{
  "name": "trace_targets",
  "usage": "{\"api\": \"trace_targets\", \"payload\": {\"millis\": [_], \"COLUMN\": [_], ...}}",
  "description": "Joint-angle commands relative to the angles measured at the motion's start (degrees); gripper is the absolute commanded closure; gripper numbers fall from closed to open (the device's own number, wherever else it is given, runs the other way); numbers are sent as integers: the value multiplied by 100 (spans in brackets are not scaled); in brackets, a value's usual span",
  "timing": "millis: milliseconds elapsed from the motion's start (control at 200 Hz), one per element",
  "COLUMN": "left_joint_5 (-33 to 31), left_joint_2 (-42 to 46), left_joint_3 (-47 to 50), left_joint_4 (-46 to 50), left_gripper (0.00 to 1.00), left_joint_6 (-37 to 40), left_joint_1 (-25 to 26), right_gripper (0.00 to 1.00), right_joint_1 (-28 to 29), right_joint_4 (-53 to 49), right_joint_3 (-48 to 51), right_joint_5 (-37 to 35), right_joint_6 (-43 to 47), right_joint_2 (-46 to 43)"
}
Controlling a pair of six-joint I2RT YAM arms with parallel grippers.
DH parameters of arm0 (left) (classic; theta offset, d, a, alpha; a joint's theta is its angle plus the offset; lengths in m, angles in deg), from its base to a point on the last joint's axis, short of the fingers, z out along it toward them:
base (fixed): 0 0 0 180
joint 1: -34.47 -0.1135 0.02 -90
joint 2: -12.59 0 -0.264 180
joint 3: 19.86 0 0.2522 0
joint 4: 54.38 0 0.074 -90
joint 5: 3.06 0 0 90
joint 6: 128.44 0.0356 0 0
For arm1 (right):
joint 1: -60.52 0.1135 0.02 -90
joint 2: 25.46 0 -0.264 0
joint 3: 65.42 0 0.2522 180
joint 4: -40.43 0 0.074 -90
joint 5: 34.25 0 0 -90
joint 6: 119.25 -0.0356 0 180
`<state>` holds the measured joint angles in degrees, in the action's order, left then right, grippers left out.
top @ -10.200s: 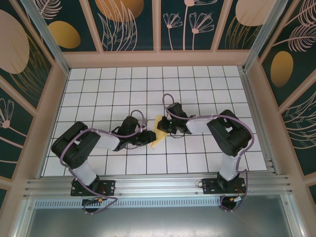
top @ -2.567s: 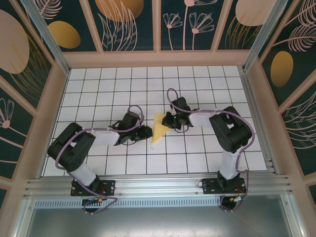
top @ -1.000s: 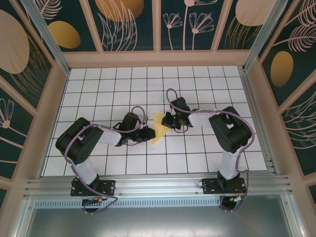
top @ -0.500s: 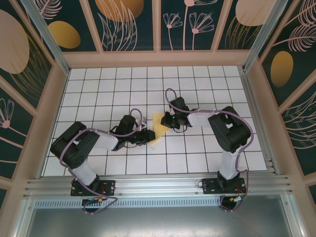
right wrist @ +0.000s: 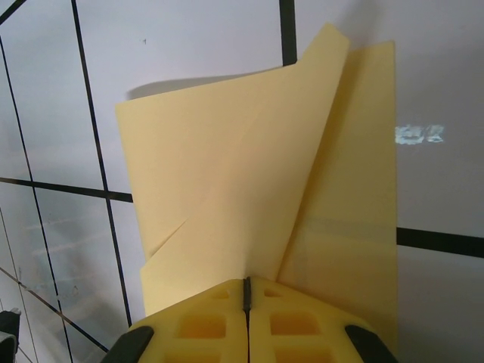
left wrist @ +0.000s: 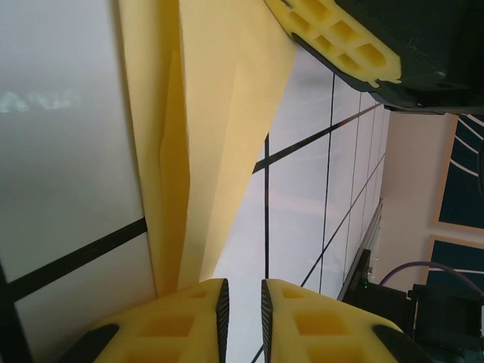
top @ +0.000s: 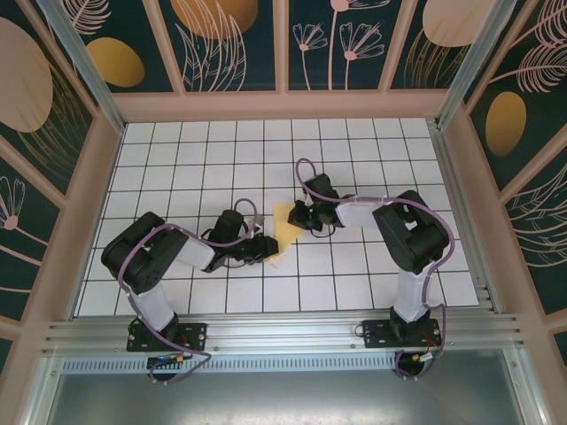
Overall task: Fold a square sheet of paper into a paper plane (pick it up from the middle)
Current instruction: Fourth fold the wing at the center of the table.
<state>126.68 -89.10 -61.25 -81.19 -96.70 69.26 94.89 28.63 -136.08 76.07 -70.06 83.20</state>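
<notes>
The square sheet of paper (top: 285, 228) is yellow and folded into a pointed, creased shape, lying mid-table between both grippers. My left gripper (top: 264, 247) is at its lower left edge. In the left wrist view its jaws (left wrist: 242, 318) stand a narrow gap apart with bare table between them, and one finger (left wrist: 174, 321) overlaps the paper's (left wrist: 204, 136) tip. My right gripper (top: 299, 218) is shut, with its tips (right wrist: 246, 291) resting on the paper (right wrist: 227, 189) where a raised flap meets the flat layer. One of its fingers (left wrist: 333, 38) shows in the left wrist view too.
The white grid table (top: 177, 159) is boxed in by wooden walls (top: 283, 104) at the back and sides. An aluminium rail (top: 283, 332) runs along the near edge by the arm bases. Open tiles lie to the left, right and behind the paper.
My left gripper has stayed almost in place at the paper's left edge and its elbow has shifted. The right gripper and the paper have stayed put.
</notes>
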Motion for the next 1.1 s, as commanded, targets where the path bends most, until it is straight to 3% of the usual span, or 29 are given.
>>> {"api": "trace_targets", "payload": {"millis": [0, 165, 405, 515, 836, 1091], "left_joint_5": [140, -94, -1382, -1701, -2061, -2258], "left_joint_2": [-369, -409, -71, -97, -656, -379], "left_joint_3": [216, 461, -412, -743, -1156, -911], "left_joint_4": [-275, -81, 2794, 3559, 4357, 4445], "left_gripper": [79, 82, 88, 91, 95, 97], "left_joint_6": [-193, -194, 809, 998, 1258, 1211], "left_joint_1": [86, 123, 259, 295, 643, 679], "right_gripper": [92, 92, 92, 92, 91, 90], "right_joint_1": [137, 139, 188, 195, 229, 165], "right_joint_4": [-500, -609, -775, -783, -790, -1167], "right_joint_3": [67, -3, -198, -207, -240, -564], "right_joint_5": [-387, -449, -533, -563, -609, -1041], "right_joint_6": [64, 102, 180, 167, 191, 419], "right_joint_2": [416, 381, 353, 393, 330, -146]}}
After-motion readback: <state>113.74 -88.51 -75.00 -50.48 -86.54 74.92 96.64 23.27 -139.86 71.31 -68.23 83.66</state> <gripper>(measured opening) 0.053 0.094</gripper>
